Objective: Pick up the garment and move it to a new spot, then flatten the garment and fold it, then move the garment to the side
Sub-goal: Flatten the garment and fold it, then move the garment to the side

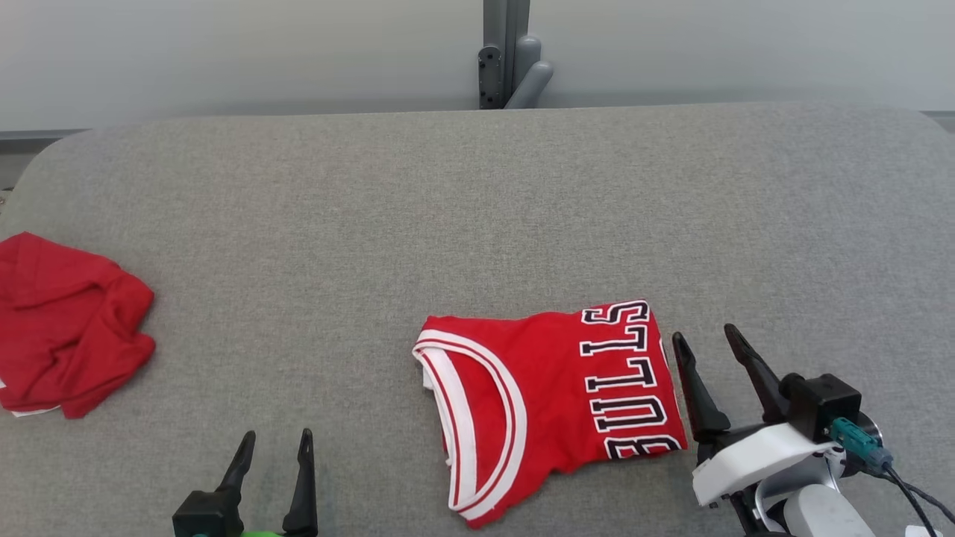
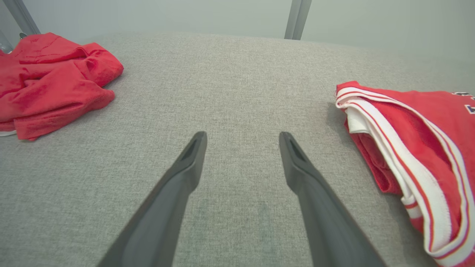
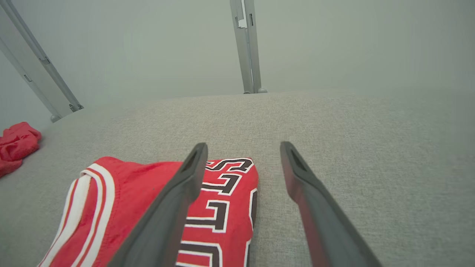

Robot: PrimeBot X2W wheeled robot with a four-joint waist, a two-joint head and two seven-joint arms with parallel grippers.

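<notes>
Near edge, lower left: left hand spread, empty, well apart from jersey. Lower right: right hand spread too, empty, just beside jersey's lettered edge. Jersey lies compact, centre-right on table. Fold looks done; judged left: move to side. Far left edge: crumpled red garment. Behind table: grey post. Left wrist view gives stacked layers at trim side, which head view flattens out. Right wrist view has one finger overlapping lettering; contact unclear.
</notes>
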